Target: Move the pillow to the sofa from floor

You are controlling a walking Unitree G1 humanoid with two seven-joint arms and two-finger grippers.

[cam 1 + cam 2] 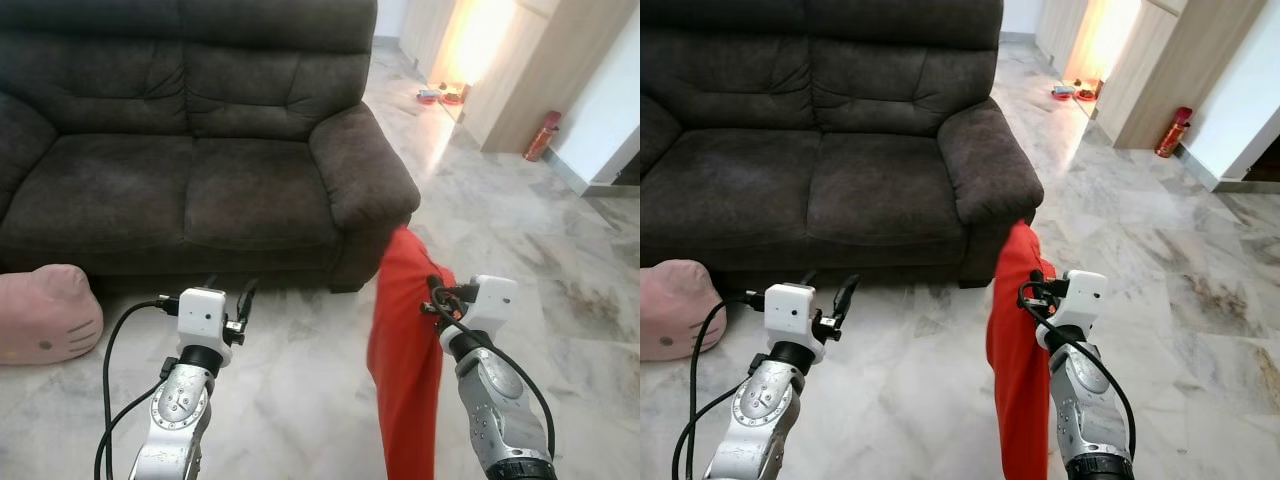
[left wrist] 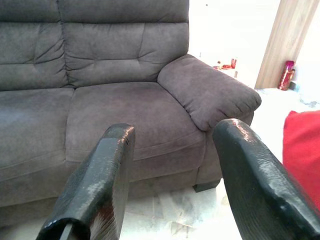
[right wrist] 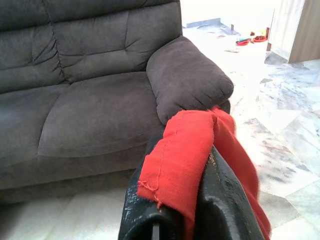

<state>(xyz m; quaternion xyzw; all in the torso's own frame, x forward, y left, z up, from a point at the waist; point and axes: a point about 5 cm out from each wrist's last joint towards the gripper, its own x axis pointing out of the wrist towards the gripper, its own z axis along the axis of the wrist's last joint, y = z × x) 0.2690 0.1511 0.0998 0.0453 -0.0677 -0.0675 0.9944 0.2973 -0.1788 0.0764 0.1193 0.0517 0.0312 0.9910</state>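
Note:
A red cloth hangs limp from my right gripper, which is shut on its top edge; the red cloth is pinched between the black fingers. It dangles above the marble floor, just in front of the right armrest of the dark brown sofa. My left gripper is raised in front of the sofa's right seat cushion. It stands open, fingers apart with nothing between them.
A pink cat-face cushion lies on the floor by the sofa's left front. To the right stretches marble floor, with a wooden partition, a red fire extinguisher and red bowls farther back.

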